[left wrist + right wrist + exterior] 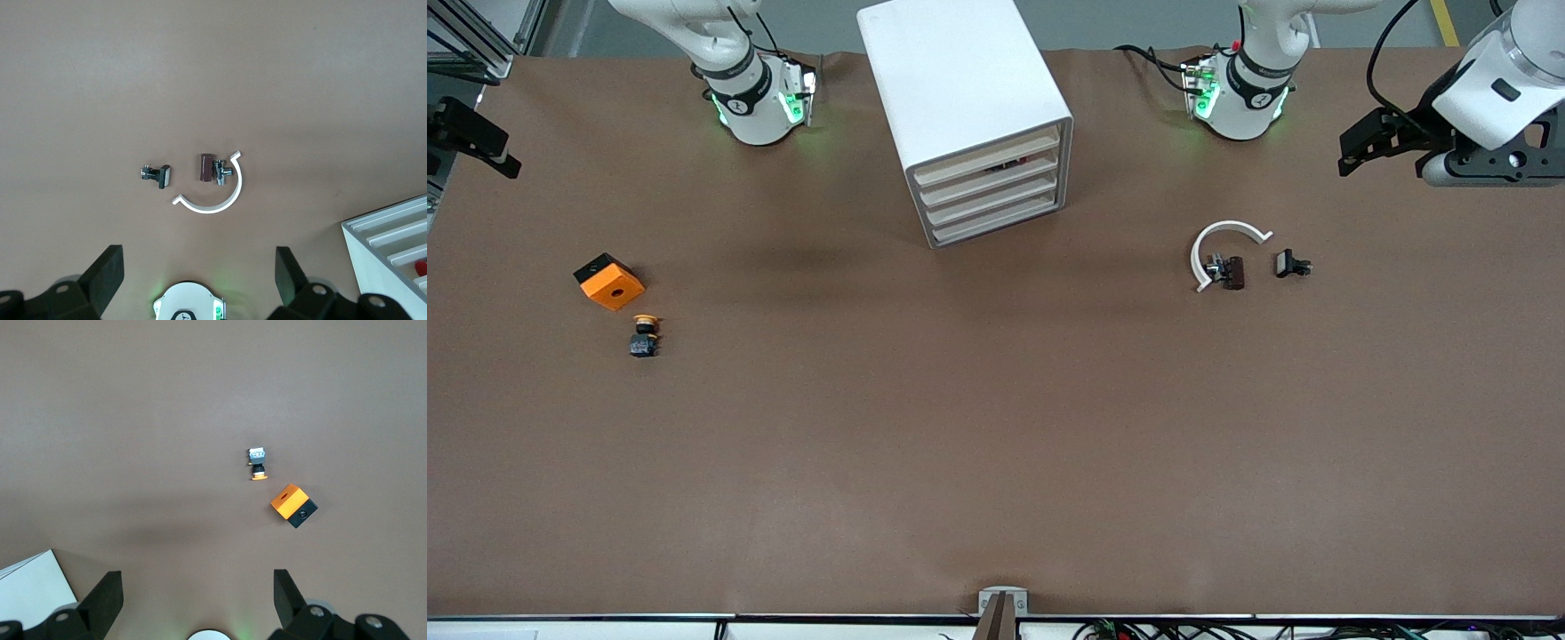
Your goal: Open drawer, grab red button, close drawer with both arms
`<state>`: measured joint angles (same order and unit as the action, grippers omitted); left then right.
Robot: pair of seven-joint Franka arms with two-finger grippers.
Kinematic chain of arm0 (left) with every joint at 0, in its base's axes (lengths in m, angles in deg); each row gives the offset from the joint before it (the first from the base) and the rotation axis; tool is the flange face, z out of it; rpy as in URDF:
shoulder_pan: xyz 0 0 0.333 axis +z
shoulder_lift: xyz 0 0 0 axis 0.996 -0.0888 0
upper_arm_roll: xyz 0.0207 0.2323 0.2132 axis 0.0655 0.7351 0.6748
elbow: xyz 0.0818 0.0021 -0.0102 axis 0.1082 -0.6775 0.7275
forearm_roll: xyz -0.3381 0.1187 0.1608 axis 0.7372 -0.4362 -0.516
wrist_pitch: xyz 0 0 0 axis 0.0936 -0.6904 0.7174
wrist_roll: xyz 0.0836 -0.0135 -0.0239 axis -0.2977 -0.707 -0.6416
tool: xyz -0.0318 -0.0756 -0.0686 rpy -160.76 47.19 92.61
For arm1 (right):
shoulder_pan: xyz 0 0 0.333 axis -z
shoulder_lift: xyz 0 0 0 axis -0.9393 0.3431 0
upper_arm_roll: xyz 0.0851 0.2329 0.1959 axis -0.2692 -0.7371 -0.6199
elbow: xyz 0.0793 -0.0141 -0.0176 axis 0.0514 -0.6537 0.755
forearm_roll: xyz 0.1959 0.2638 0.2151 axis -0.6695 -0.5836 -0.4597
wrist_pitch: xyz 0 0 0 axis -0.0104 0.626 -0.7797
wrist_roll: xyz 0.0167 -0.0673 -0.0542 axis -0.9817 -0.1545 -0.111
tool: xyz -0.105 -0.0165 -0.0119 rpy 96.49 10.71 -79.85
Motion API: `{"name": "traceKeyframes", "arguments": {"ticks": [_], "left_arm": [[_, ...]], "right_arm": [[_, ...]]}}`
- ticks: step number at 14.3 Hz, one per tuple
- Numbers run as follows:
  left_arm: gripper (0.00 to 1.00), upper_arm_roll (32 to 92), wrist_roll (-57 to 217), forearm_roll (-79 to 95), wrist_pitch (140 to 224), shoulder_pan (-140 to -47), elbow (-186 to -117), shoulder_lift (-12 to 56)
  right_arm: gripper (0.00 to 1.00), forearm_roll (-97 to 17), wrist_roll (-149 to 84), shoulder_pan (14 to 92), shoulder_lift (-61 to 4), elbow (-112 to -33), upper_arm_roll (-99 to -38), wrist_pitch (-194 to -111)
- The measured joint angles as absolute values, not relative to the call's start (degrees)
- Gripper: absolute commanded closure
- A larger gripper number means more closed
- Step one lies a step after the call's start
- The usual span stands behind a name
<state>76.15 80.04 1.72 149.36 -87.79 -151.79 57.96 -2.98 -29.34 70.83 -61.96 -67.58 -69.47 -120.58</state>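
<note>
- Standing near the arms' bases at the middle of the table (996,427), the white cabinet (960,80) is turning its four stacked drawer fronts toward the front camera, angled a little toward the left arm's end.
- Sitting shut at the top of the stack, the drawer (989,156) is running its long axis across the cabinet's face.
- Showing only as a speck of red at the left wrist view's edge, the button (420,267) is lying within the drawer stack; its heading cannot be told.
- Hanging high over the left arm's end, the left gripper (200,267) is waiting with jaws spread above a white curved piece (1221,242), a brown part (1233,272) and a black clip (1289,264).
- Hovering with jaws spread, the right gripper (198,590) is looking down on the orange block (609,282) and the yellow-capped button (643,336).
- Covering the table is plain brown sheet.
</note>
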Motion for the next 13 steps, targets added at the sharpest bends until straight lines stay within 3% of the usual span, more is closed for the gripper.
{"name": "traceKeyframes", "arguments": {"ticks": [13], "left_arm": [[0.00, 76.2, 79.9, 1.7, 149.2, -87.3, -151.8, 55.5]], "right_arm": [[0.00, -3.0, -29.5, 70.8, -62.0, -67.6, -69.5, -120.6]]}}
